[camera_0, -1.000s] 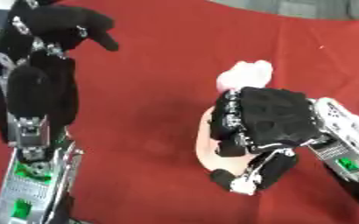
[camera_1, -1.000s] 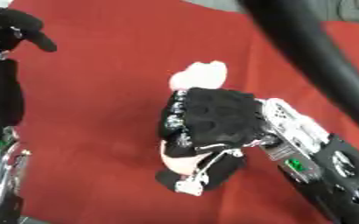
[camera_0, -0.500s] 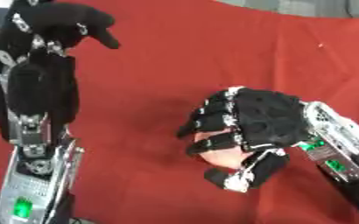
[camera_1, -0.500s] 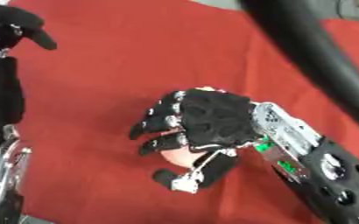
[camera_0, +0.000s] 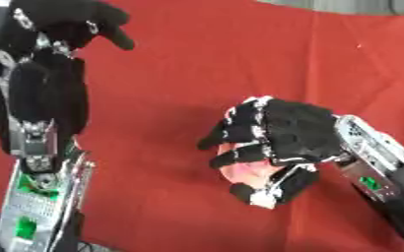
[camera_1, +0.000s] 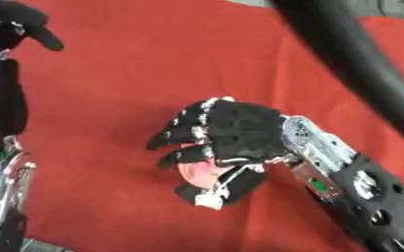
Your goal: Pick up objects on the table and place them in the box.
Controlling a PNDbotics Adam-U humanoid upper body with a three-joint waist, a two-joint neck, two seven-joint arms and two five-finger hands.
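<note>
We record the right hand point(camera_0: 279, 140) spread over a smooth, rounded pink object point(camera_0: 247, 171) on the red cloth-covered tabletop point(camera_0: 197, 64), left hand point(camera_0: 63, 19) curled empty at far left.

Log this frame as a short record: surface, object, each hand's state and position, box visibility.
surface: red cloth covering the table
object: pink item, mostly hidden under the right hand; kind cannot be told
right hand: over the pink item, fingers and thumb spread open
left hand: raised at upper left, fingers curled, holding nothing
box: not in view
other: thick dark band crossing the right eye view's upper right
</note>
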